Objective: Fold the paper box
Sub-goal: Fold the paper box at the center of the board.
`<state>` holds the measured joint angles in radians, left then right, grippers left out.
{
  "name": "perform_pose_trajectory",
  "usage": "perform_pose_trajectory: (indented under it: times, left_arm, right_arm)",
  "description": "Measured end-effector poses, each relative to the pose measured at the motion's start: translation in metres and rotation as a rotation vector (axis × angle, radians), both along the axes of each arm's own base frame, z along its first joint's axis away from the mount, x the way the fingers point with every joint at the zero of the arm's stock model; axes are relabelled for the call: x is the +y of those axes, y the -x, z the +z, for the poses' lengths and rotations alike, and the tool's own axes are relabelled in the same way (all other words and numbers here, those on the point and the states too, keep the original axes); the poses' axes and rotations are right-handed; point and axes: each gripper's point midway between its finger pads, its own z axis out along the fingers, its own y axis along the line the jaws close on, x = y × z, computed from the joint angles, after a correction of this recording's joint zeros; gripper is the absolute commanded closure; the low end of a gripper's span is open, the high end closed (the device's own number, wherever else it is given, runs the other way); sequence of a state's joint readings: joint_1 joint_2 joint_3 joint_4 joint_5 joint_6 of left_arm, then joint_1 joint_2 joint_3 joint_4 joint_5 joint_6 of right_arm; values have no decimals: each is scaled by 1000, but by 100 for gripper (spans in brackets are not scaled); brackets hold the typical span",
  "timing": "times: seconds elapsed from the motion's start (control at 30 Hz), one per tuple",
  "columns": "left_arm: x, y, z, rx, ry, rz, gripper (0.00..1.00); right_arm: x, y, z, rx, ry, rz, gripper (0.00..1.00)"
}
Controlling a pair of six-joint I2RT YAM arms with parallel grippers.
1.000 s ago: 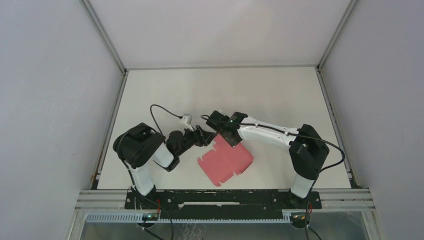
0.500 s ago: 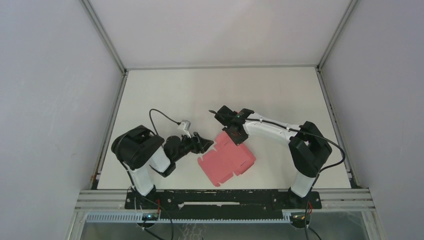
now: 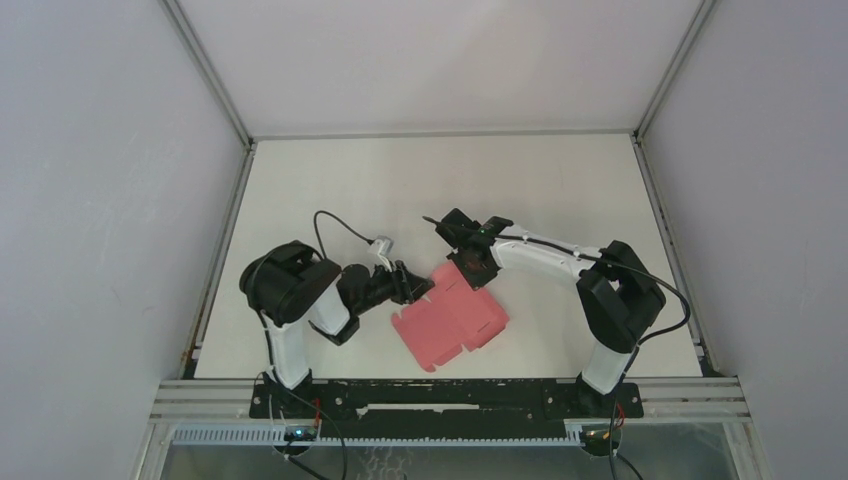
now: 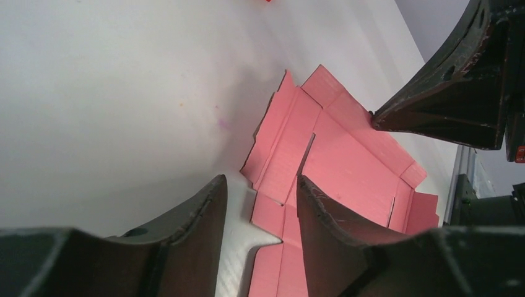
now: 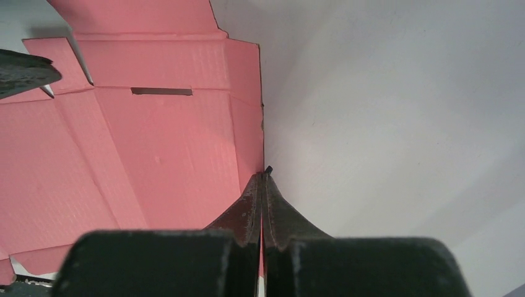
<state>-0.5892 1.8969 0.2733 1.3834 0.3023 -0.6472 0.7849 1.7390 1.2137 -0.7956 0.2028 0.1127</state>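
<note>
Top external view shows the box (image 3: 450, 320) lying unfolded on the table (image 3: 330, 180) between both arms, the left gripper (image 4: 260, 185) partly spread and empty over its left flap, the right gripper (image 5: 265, 174) closed tight against its far edge.

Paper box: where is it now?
Top view: box on the table, centre, toward the near edge. Its left edge sits at the open left tool; the right tool pinches its far edge.
</note>
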Motion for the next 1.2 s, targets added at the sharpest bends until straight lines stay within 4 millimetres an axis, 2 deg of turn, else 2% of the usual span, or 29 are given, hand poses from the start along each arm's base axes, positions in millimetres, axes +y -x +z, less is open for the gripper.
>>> perform_pose_trajectory:
  times: [0.17, 0.57, 1.2]
  left_arm:
    - [-8, -1, -1, 13, 20, -51, 50]
    - [-6, 8, -2, 36, 38, -78, 49]
    - [-9, 13, 0, 57, 55, -109, 49]
  right_arm:
    - [-2, -1, -2, 8, -8, -8, 100]
    - [-5, -9, -2, 11, -34, -37, 100]
    - [-3, -9, -2, 16, -49, -39, 100]
